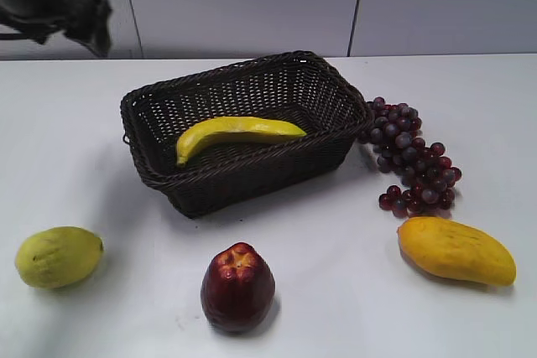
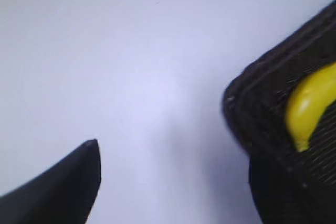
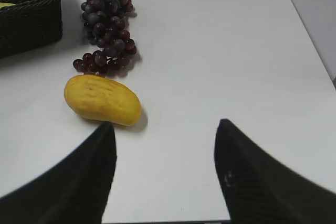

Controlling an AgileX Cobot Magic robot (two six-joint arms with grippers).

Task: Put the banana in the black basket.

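The yellow banana (image 1: pixel 235 132) lies inside the black basket (image 1: pixel 252 178), slanting across its floor. In the left wrist view one end of the banana (image 2: pixel 310 106) shows over the basket's corner (image 2: pixel 262 93). My left gripper (image 2: pixel 173 153) is open and empty, above bare table just left of that corner. In the exterior view the left arm (image 1: pixel 59 6) hangs high at the far left. My right gripper (image 3: pixel 165 124) is open and empty over the table right of the basket (image 3: pixel 26 14). It does not show in the exterior view.
A bunch of dark grapes (image 1: pixel 411 157) lies against the basket's right side. An orange-yellow mango (image 1: pixel 457 249) lies front right, by my right gripper's left finger (image 3: pixel 102 99). A dark red fruit (image 1: pixel 237 287) sits front centre, a yellow-green fruit (image 1: pixel 59 256) front left.
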